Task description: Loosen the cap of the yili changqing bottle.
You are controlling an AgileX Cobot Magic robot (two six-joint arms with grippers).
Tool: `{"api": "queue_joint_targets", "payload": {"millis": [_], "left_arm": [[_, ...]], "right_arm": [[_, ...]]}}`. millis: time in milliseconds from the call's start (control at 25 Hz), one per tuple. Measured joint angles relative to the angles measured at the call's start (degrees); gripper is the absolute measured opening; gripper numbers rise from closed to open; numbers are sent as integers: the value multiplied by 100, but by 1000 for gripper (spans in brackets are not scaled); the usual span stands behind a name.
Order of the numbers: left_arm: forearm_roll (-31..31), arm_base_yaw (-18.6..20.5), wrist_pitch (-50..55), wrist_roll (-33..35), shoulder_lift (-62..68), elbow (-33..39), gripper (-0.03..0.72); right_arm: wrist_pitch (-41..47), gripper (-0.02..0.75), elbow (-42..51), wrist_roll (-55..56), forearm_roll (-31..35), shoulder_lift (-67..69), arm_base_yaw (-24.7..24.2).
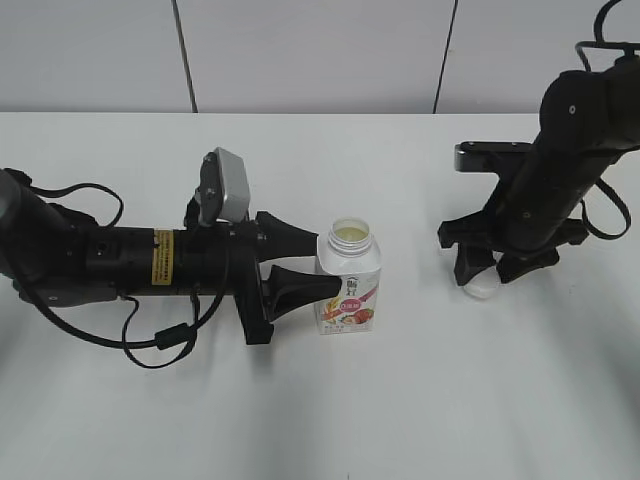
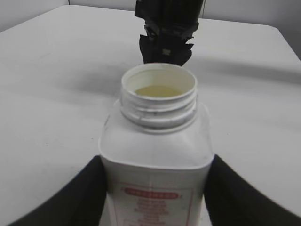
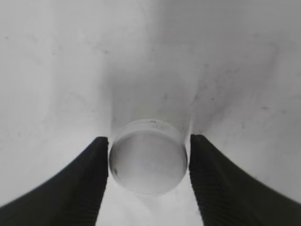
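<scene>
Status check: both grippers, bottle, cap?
Left gripper shut on small white squarish plastic bottle, neck open. Right gripper holds round white screw cap at white table. Nothing in the way.

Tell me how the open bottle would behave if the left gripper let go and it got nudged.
The bottle is uncapped with pale liquid visible in its neck, so a tip would probably spill. Its squarish base should resist rolling. It looks like thin plastic, likely light and somewhat squeezable between the left gripper fingers.

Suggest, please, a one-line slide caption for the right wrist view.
Right gripper fingers bracket the removed cap at the white table.
</scene>
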Motion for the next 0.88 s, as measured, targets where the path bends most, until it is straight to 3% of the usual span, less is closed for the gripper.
{"api": "queue_joint_targets", "payload": {"millis": [160,240,400,640,880], "left_arm": [[0,0,0,0,0,0,394],[0,0,0,0,0,0,394],[22,0,0,0,0,0,418],[184,89,168,0,8,0,564],[768,478,198,-394,-342,0,583]], "right_arm": [[50,567,0,-233,313,-1,0],[184,613,-19,-418,535,-1,0],[429,615,-39,-703,911,-8,0],[789,596,-39,-795,963,-343,0],[931,595,-45,-820,963,-699,0]]}}
